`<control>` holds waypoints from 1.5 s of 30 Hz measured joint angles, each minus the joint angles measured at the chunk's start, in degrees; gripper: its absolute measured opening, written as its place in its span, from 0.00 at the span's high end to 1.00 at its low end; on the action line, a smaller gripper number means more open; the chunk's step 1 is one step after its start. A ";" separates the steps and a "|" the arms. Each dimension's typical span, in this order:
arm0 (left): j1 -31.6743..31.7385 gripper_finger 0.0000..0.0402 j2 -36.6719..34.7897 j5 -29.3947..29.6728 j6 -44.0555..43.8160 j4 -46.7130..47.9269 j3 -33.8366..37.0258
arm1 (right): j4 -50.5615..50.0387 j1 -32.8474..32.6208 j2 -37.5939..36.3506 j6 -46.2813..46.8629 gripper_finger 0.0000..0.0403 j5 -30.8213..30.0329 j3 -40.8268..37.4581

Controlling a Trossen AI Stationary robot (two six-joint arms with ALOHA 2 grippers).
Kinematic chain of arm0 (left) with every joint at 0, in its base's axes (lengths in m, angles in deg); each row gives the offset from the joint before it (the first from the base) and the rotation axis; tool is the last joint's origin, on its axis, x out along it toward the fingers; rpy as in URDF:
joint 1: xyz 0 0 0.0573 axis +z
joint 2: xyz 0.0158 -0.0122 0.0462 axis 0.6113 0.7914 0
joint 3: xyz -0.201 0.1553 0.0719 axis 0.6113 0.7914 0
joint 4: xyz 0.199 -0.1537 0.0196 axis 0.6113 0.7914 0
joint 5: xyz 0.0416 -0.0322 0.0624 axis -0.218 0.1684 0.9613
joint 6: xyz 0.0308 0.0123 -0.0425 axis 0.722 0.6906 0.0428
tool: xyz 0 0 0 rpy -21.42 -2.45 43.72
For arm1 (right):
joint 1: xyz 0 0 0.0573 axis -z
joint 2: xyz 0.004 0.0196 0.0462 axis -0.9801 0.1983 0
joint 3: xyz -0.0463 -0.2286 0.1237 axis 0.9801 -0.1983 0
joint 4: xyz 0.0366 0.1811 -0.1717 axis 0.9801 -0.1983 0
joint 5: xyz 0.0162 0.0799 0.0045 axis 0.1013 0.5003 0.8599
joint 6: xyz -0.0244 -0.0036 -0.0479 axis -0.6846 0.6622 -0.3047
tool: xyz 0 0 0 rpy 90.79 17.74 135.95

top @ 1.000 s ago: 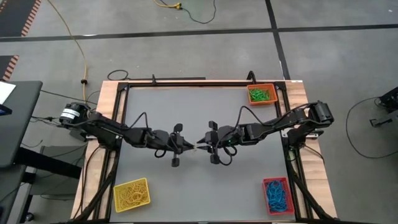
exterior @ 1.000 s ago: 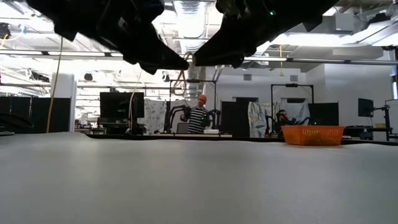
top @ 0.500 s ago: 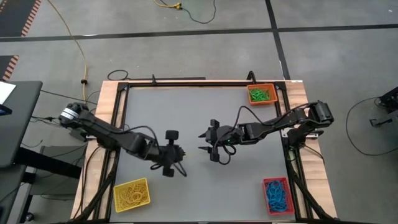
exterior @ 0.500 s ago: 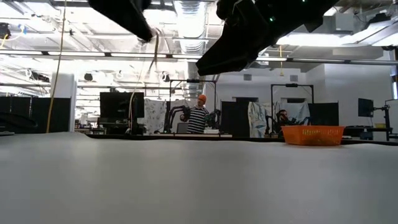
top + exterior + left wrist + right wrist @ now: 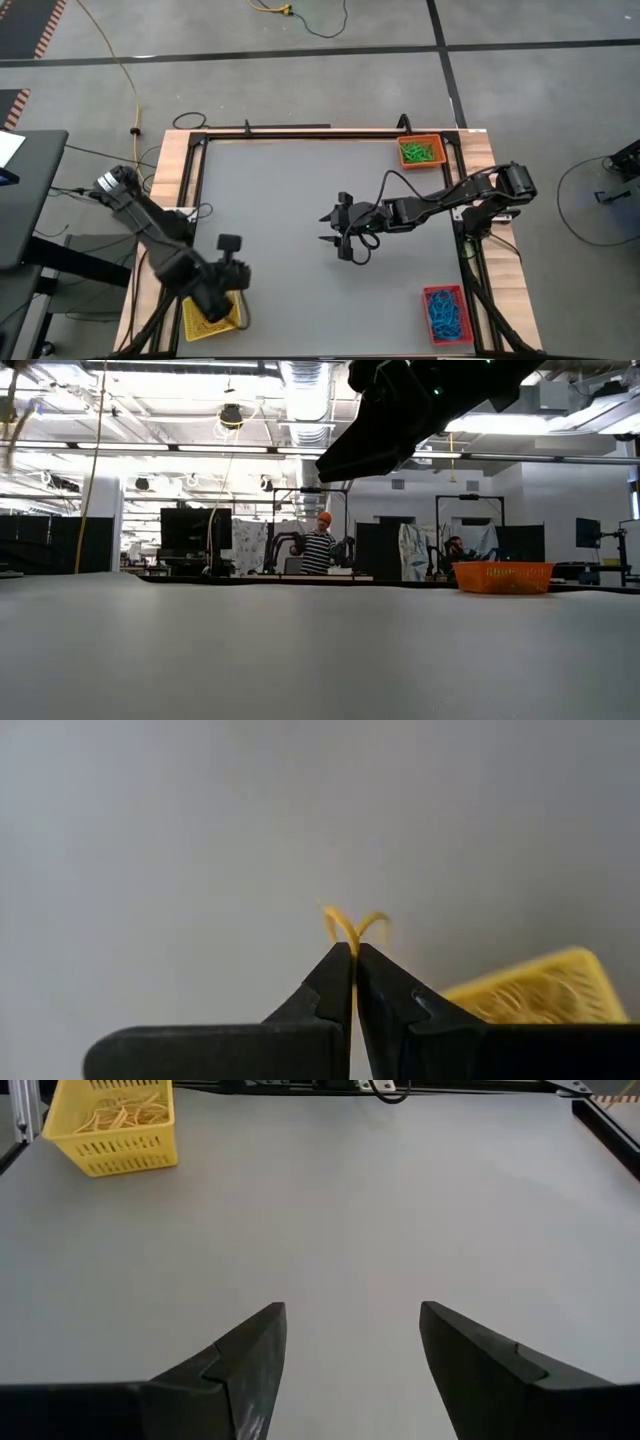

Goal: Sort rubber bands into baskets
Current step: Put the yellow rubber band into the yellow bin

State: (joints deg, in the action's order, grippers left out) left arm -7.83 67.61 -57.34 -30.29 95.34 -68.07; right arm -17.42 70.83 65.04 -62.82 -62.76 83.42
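Observation:
My left gripper [image 5: 353,952] is shut on a yellow rubber band [image 5: 350,925] and hangs above the table's near left corner, beside the yellow basket [image 5: 530,995]. In the high view its arm covers part of that basket [image 5: 200,318], which holds yellow bands. My right gripper [image 5: 352,1330] stands open over the middle of the table [image 5: 325,228] with nothing between its fingers. The orange basket [image 5: 422,151] with green bands stands at the far right corner. The red basket [image 5: 446,313] with blue bands stands at the near right corner. My left gripper pinches the yellow rubber band between its two fingertips. Two short curved strands [image 5: 368,923] stick out past the tips. The fingers slant down toward the table. The band is lifted clear of the table.
A broad bare stretch of grey tabletop [image 5: 280,180] lies between the baskets, inside a black frame with wooden side rails [image 5: 170,160]. In the low view the right arm [image 5: 410,410] hangs overhead, and a person stands in the room far behind the table.
My left gripper, still shut on the yellow band, has swung from the table's middle to the near left corner by the yellow basket, rising and tipping downward. My right gripper has opened and stayed where it was.

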 joint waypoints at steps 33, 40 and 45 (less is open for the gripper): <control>-23.13 1.00 0.09 -4.01 -37.74 -10.85 10.63 | 0.02 0.00 0.00 0.04 0.35 0.11 -0.02; -23.13 1.00 0.11 -5.03 -38.97 -17.05 15.64 | 0.02 0.00 0.00 0.04 0.35 0.11 -0.02; -23.11 0.99 0.13 -5.49 -39.97 -20.38 18.05 | 0.02 0.00 0.00 0.07 0.35 0.11 -0.02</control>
State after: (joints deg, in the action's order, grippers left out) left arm -30.94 67.74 -62.83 -70.25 74.96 -50.02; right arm -17.40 70.83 65.04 -62.75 -62.66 83.40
